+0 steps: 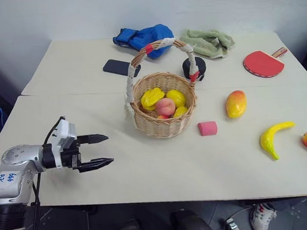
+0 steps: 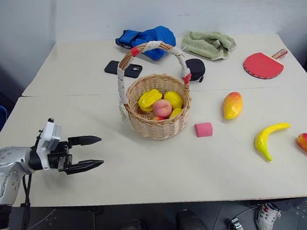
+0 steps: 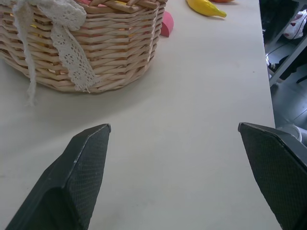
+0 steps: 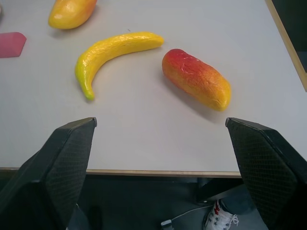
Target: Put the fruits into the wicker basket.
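Right now, left to right across the table as I am running it:

Left gripper (image 1: 103, 150): I am holding it low over the bare table (image 1: 164, 173), left of the basket, fingers spread wide and gripping nothing.

Basket (image 1: 165, 126): it is sitting mid-table, upright, its taped handle arching over the top. It is carrying several yellow fruits (image 1: 152, 98) and a peach (image 1: 165, 107), all nestled together.

Pink block (image 1: 207, 128): it is lying just right of the basket; not a fruit, so I am leaving it alone.

Mango (image 1: 236, 103): it is lying on the table to the right of the basket, still waiting.

Banana (image 1: 274, 138): it is lying further right, nearer the front edge.

Red fruit (image 4: 196, 78): it is lying just beside the banana, close to the table's right edge.

Right gripper (image 4: 160, 123): I am hovering it off the front edge, aimed at the banana and red fruit, fingers fully apart and empty.

Risk, right side: I am judging these glossy rounded fruits slippery; a grazing finger could be rolling the red fruit off the nearby edge.

Risk, basket: I am expecting the handle to be blocking a straight drop, and a bump could be tipping the basket or spilling the piled fruits.
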Controlling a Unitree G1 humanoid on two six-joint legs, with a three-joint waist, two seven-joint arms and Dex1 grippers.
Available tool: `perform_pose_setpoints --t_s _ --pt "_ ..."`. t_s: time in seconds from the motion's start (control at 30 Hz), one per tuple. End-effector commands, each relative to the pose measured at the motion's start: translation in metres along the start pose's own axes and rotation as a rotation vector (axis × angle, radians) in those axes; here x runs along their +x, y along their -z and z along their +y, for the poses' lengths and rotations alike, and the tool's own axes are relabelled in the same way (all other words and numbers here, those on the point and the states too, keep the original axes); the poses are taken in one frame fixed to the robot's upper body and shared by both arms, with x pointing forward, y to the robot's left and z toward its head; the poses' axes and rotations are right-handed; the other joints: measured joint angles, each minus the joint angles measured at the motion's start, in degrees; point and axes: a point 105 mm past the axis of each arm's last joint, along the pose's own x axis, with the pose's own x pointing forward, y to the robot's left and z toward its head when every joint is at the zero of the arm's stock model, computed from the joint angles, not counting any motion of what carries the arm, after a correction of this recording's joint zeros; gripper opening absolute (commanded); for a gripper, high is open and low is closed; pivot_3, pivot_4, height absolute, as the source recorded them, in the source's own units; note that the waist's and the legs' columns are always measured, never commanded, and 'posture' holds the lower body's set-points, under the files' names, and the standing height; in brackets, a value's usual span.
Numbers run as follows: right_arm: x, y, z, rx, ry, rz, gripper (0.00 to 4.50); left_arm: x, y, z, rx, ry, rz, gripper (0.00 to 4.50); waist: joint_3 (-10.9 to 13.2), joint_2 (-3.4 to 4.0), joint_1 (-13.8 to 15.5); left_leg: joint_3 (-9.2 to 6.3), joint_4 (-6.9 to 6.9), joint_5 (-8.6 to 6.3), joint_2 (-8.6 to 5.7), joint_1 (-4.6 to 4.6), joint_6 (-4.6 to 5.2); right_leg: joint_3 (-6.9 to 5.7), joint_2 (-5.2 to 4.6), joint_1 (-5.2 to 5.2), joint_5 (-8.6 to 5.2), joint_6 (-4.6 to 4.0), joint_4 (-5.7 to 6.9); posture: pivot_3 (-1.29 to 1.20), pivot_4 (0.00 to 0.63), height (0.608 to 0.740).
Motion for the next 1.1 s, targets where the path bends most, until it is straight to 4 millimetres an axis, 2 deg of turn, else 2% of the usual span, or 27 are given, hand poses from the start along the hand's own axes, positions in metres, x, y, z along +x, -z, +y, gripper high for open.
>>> perform_pose_setpoints --t_s 0.03,0.23,0.37,0.5,0.63,0.77,0.87,0.93,1.0,1.1 --pt "-0.005 0.001 -0.003 -0.009 0.023 -0.008 4.5 0.0 -0.007 0.001 0.043 0.001 0.0 4.48 0.0 0.0 0.0 0.0 0.0 0.0 0.0 0.0 0.0 0.0 0.0 0.0 0.0 0.0 0.0 0.0 0.15 0.74" --pt "-0.005 0.004 -0.008 -0.026 0.049 0.004 4.5 0.008 -0.016 0.005 0.057 -0.009 -0.003 4.48 0.0 0.0 0.0 0.0 0.04 0.0 -0.01 0.01 0.0 0.0 0.0 0.01 0.0 0.0 0.04 0.0 0.15 0.74" --pt "0.0 -0.006 -0.005 -0.067 0.027 0.003 4.5 0.013 -0.027 0.004 0.061 0.006 -0.009 4.48 0.0 0.0 0.0 0.01 0.06 0.0 -0.01 0.02 0.0 0.0 0.0 0.02 0.01 0.02 0.08 0.0 0.15 0.74" --pt "0.016 -0.029 0.021 -0.147 -0.11 0.007 4.5 0.018 -0.038 -0.007 0.064 0.072 -0.009 4.48 0.0 0.06 -0.4 0.05 0.06 0.0 -0.01 0.04 0.0 0.03 0.0 0.03 0.01 0.02 0.1 0.0 0.15 0.74" --pt "0.067 -0.069 0.091 -0.357 -0.451 0.033 4.5 0.026 -0.055 -0.032 0.131 0.229 0.016 4.48 0.0 0.04 -1.7 0.1 0.16 0.06 -0.01 0.03 -0.02 0.07 0.01 0.15 0.05 0.08 0.29 0.0 0.15 0.74" --pt "0.113 -0.077 0.145 -0.584 -0.67 0.09 4.5 0.037 -0.072 -0.047 0.201 0.33 0.033 4.48 0.1 -0.03 -1.5 -0.01 0.26 0.27 -0.03 0.11 0.01 0.08 0.12 0.11 0.1 0.13 0.37 0.0 0.15 0.74" --pt "0.145 -0.079 0.171 -0.669 -0.739 0.066 4.5 0.044 -0.08 -0.05 0.232 0.367 0.03 4.48 0.2 -0.03 -1.0 -0.15 0.31 0.3 -0.06 0.03 0.0 0.06 0.18 0.0 0.09 0.17 0.43 0.0 0.15 0.74" --pt "0.179 -0.08 0.187 -0.719 -0.734 0.043 4.5 0.049 -0.085 -0.05 0.246 0.384 0.021 4.48 0.3 0.01 -0.9 -0.16 0.5 0.26 -0.05 -0.11 -0.04 0.05 0.19 -0.06 0.05 0.22 0.45 0.0 0.15 0.74" --pt "0.206 -0.081 0.199 -0.775 -0.734 0.034 4.5 0.053 -0.088 -0.05 0.251 0.39 0.014 4.48 0.7 0.27 -1.1 -0.09 1.14 0.13 0.05 -0.25 -0.15 0.05 0.18 -0.08 0.03 0.24 0.56 0.0 0.15 0.74" --pt "0.236 -0.078 0.215 -0.785 -0.766 0.048 4.5 0.057 -0.093 -0.054 0.259 0.412 -0.005 4.48 0.8 0.3 -1.3 0.04 1.2 0.06 0.01 -0.31 -0.06 0.13 0.1 -0.14 0.01 0.3 0.55 0.0 0.15 0.74"
